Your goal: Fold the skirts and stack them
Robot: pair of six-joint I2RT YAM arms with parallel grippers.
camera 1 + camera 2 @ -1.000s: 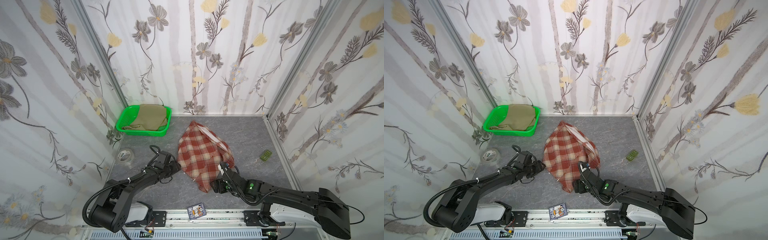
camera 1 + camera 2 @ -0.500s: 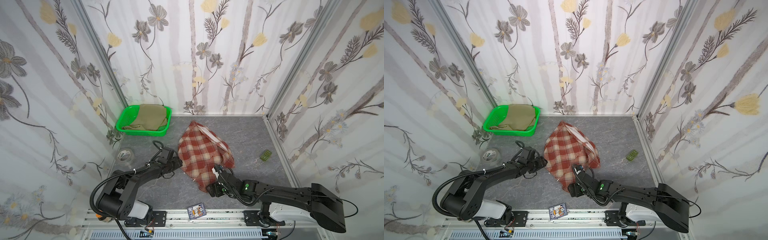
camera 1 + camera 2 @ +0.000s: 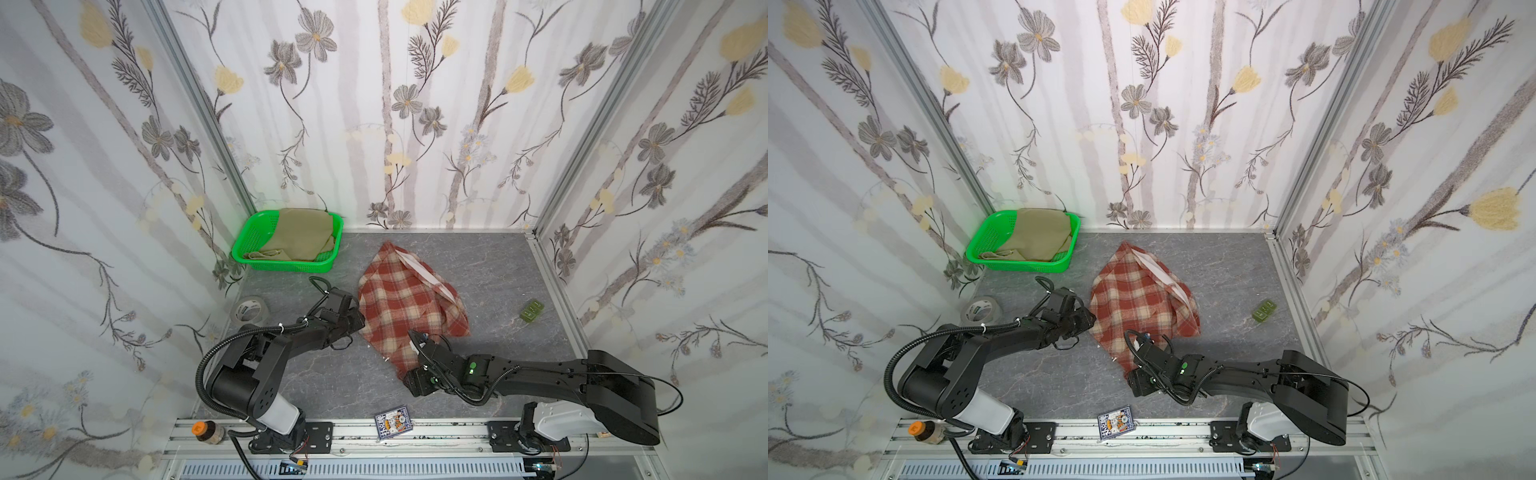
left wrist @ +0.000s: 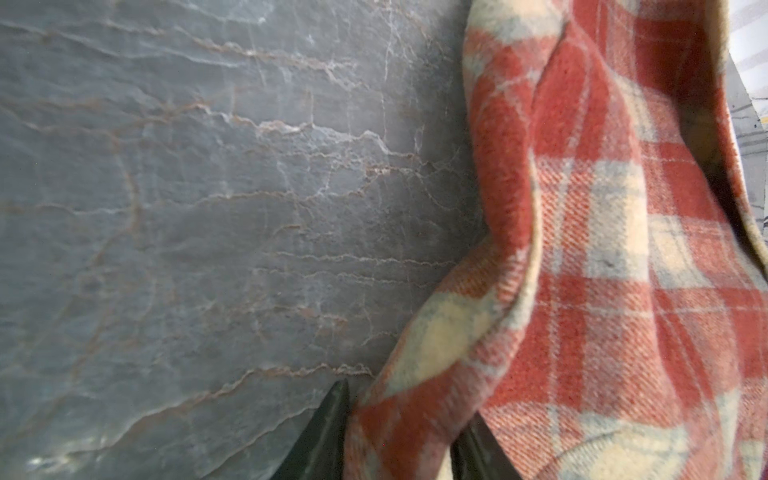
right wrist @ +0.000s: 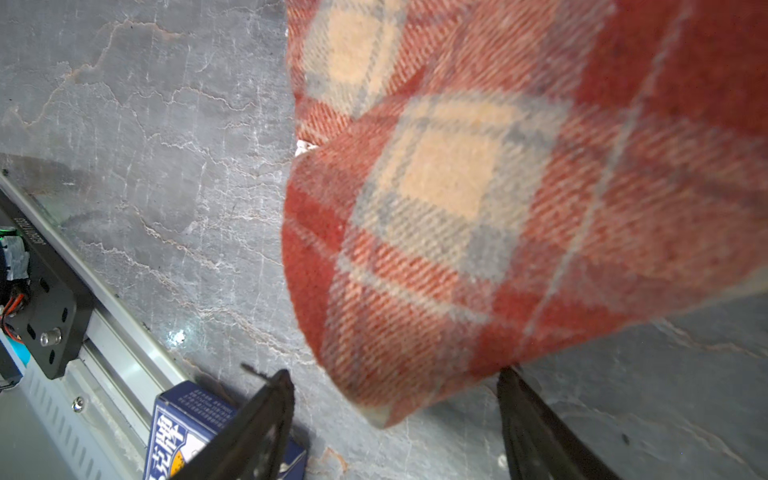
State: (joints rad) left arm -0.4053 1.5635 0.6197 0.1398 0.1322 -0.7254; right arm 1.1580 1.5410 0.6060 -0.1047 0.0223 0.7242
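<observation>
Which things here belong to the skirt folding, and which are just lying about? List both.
Job: plaid skirt, khaki skirt, basket.
Lying about: tape roll, card box, green block, bottle.

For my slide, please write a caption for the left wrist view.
Jaws of the left gripper flank a fold of the plaid skirt on the grey table.

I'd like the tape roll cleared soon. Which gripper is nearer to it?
Left. The left gripper is at the left edge of the plaid skirt, close to the tape roll; the right gripper is at its front corner, farther off.
</observation>
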